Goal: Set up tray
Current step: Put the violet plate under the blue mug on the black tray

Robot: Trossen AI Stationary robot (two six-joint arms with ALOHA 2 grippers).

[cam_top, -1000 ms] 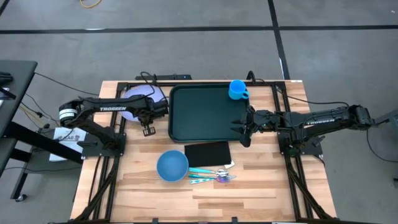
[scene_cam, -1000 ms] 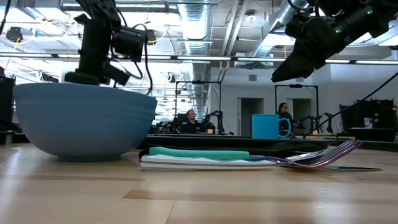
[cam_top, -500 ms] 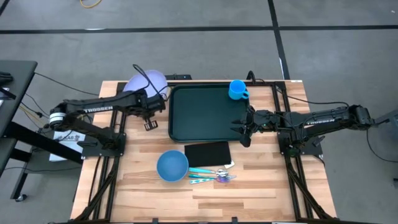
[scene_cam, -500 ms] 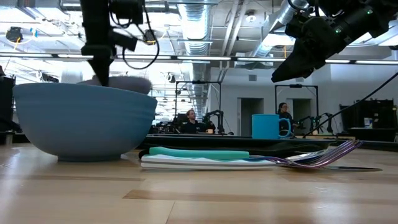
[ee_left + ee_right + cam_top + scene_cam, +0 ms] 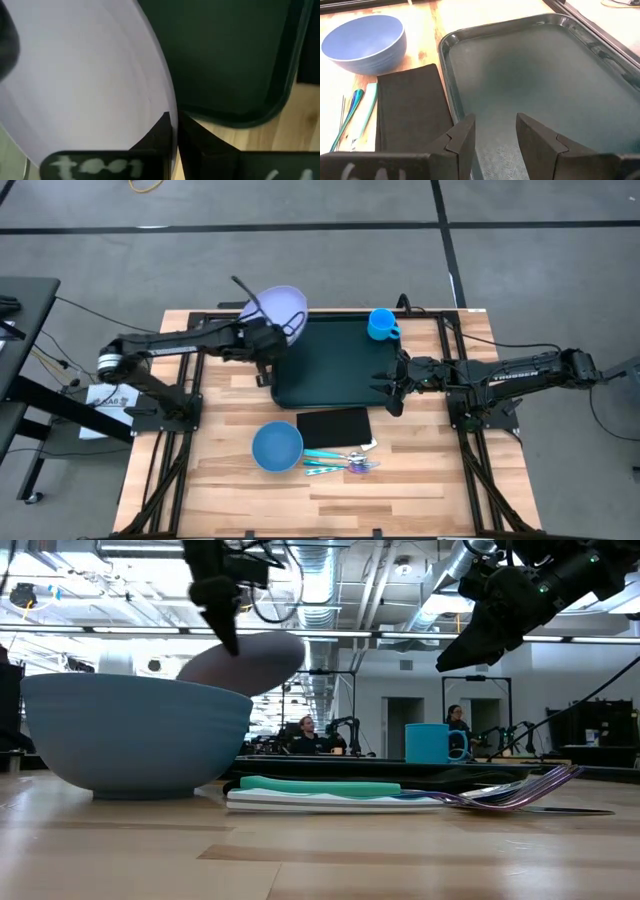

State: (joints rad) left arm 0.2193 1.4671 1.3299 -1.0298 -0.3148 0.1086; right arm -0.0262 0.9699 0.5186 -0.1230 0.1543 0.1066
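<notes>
one blue mug (image 5: 381,324) sits at a far corner of the tray (image 5: 335,370), a large dark green rimmed rectangle mid-table, while the left gripper (image 5: 266,345) pinches a lavender plate (image 5: 281,305) over its left edge, the right gripper (image 5: 388,388) waits fingers apart, and bowl (image 5: 277,447), black napkin (image 5: 334,426) and cutlery (image 5: 345,461) remain outside.

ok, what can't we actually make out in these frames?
- Cutlery, high view: too small to count or tell the pieces apart.
- Plate, left wrist view: cut off by the edges; left gripper covers the pinched rim.
- Tray, low view: only a thin rim; bowl hides its left end.
</notes>
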